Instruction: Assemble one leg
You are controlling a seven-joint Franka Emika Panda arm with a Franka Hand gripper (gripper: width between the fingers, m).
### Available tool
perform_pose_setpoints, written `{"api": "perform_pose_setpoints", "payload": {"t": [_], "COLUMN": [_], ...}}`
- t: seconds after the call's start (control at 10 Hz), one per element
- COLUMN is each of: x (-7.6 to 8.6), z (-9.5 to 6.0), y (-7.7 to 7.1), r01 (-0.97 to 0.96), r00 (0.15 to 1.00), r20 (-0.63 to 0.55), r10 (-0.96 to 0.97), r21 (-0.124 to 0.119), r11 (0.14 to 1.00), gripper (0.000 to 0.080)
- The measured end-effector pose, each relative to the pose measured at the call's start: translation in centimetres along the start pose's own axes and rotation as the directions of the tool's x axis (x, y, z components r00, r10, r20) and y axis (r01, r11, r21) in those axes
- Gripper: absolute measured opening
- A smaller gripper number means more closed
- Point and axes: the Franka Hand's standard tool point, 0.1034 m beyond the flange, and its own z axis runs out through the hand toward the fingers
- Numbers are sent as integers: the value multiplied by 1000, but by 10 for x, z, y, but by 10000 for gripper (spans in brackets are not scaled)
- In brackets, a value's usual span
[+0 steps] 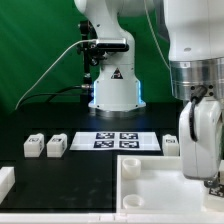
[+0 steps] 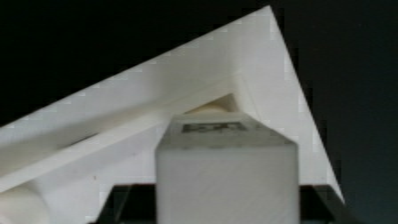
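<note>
In the wrist view a white blocky leg (image 2: pixel 222 170) stands between my gripper's (image 2: pixel 222 208) two dark fingers (image 2: pixel 130 205); its tagged end (image 2: pixel 214 127) points at a corner of the large white tray-like part (image 2: pixel 196 85). The jaws are closed on the leg. In the exterior view my gripper (image 1: pixel 205 172) hangs over the right side of the tray-like part (image 1: pixel 150 188), and the held leg's tagged end shows below the hand. Three more legs lie on the black table: two at the exterior view's left (image 1: pixel 33 146) (image 1: pixel 56 146) and one at its right (image 1: pixel 170 146).
The marker board (image 1: pixel 118 140) lies between the loose legs, in front of the robot base (image 1: pixel 112 90). A white block (image 1: pixel 5 181) sits at the exterior view's left edge. Cables run behind the base.
</note>
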Motion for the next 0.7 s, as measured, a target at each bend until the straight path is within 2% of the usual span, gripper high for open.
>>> {"api": "perform_pose_setpoints", "payload": {"t": [0.2,0.3,0.4,0.5,0.6,0.7], "x": [0,-1,-1,-3,-7,-8], "z": [1,1,1,3,2,2], "y": [1,2,2,5,8,11], "r01": [-4,12,20,196,254,498], "r00": [1000,1000,1000,981,967,867], "r20": [11,10,10,-6,-4,-22], "r10": [4,-12,-20,-196,-254,-499], "r21": [-3,-3,-3,-4,-13,-31], "r11": [1000,1000,1000,981,967,867], "gripper": [294,479,594,594,638,647]}}
